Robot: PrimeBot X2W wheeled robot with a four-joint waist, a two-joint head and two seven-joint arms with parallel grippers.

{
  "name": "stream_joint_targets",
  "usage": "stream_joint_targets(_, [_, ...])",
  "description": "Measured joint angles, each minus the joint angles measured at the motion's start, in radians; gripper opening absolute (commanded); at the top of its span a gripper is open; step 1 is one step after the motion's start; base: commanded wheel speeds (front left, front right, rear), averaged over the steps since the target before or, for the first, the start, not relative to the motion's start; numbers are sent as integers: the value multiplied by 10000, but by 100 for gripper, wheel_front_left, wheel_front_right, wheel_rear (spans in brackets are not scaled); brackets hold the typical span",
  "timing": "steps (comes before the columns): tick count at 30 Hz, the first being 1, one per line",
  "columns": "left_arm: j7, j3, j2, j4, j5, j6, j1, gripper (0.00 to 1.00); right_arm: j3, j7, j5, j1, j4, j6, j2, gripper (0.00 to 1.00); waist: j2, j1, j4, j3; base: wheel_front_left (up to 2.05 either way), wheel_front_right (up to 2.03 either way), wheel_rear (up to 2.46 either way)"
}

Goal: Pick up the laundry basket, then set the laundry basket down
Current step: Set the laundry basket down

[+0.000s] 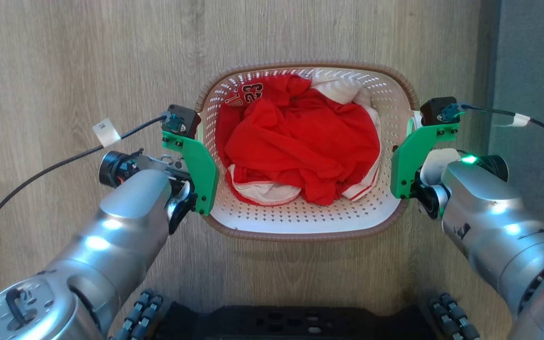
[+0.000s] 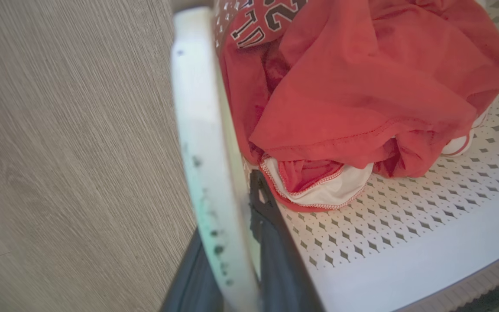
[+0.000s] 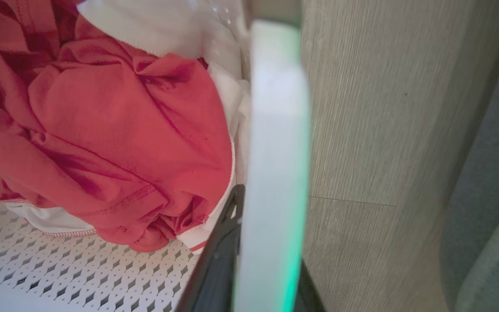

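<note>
The laundry basket (image 1: 300, 222) holds crumpled red clothes (image 1: 295, 137) over a white garment (image 1: 343, 89). It sits between the arms above a pale wood-grain floor (image 1: 64, 71). The left tool (image 2: 236, 247) and the right tool (image 3: 267, 264) each clamp a white side handle (image 2: 202, 130).

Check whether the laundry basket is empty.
No: the laundry basket holds a crumpled red shirt lying over white clothes.

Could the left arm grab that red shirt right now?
Probably not: the left pincer is shut on the white handle of the laundry basket, so it's busy, though the red shirt lies uncovered beside it.
</note>
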Motion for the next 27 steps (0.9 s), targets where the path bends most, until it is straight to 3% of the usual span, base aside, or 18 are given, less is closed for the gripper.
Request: stream_joint_targets(27, [-587,2,-6,-267,86,349,-152,0,130,-727,-92,-167,119,0,-128,0,1,-1,60,684,0,0,0])
